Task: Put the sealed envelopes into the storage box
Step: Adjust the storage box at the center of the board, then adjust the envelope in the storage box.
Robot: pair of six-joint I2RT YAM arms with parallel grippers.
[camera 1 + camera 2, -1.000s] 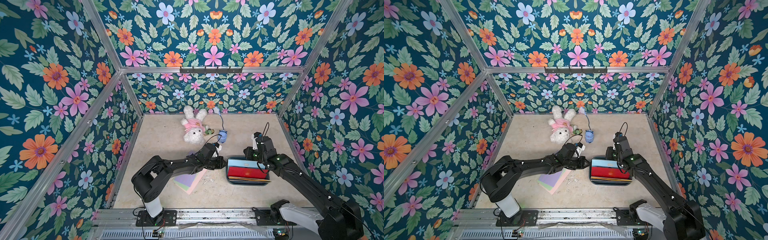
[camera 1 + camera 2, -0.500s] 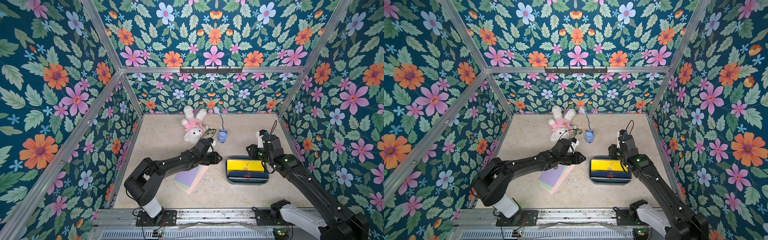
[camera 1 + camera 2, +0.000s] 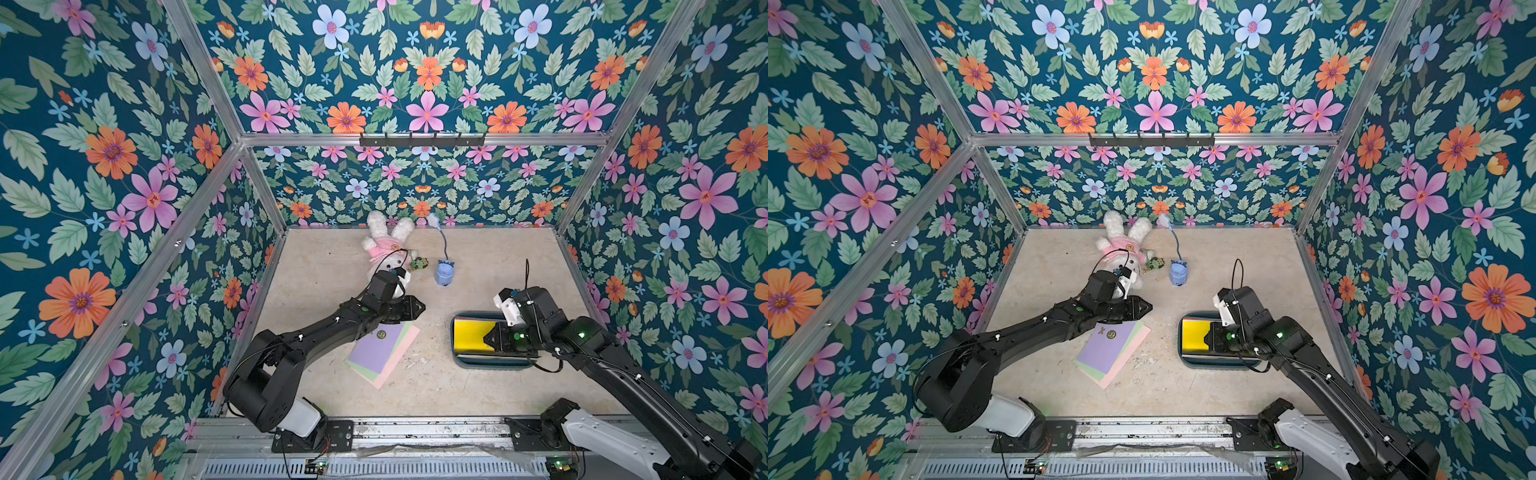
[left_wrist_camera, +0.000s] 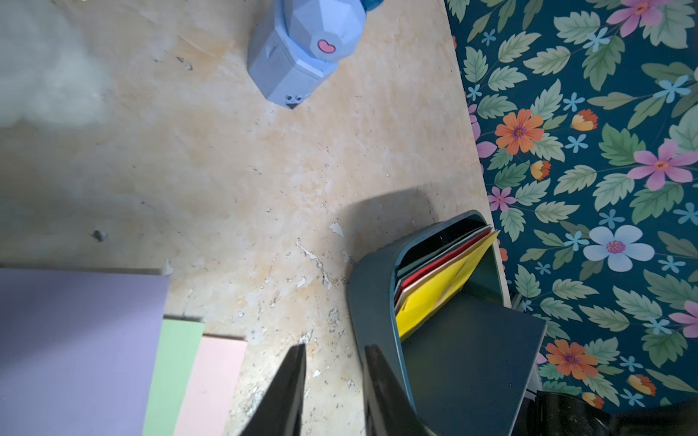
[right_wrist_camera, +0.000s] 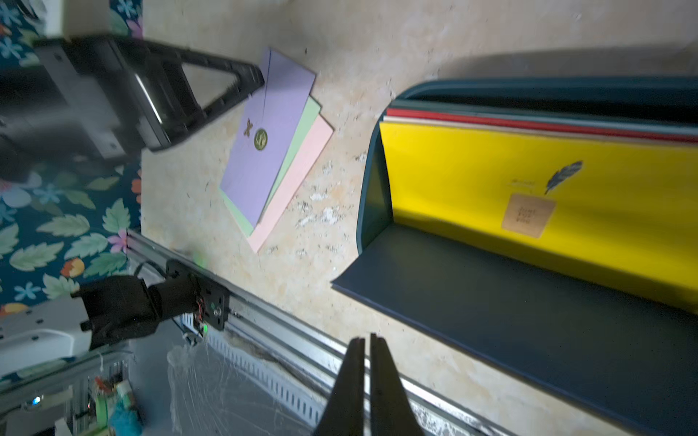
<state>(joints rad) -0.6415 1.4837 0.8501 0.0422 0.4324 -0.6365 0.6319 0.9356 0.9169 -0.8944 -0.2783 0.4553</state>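
Note:
The dark teal storage box [image 3: 456, 357] stands right of centre in both top views, holding several envelopes with a yellow envelope [image 3: 469, 334] on top. In the right wrist view a navy envelope [image 5: 528, 321] slants across the box's front. A lilac envelope [image 3: 380, 347] tops a fanned stack on green and pink ones. My left gripper [image 3: 419, 309] hovers open and empty between the stack and the box [image 4: 372, 287]. My right gripper [image 3: 485, 338] hangs over the box, its jaws shut on nothing [image 5: 364, 339].
A white plush bunny [image 3: 386, 249], a small keychain [image 3: 419, 263] and a light-blue toy [image 3: 444, 274] with a cord lie at the back. Flowered walls enclose the table on three sides; a metal rail [image 3: 415, 428] runs along the front.
The yellow envelope now covers the red one that showed in the box a second ago. My left gripper opened and drew back left. My right gripper moved over the box and shut.

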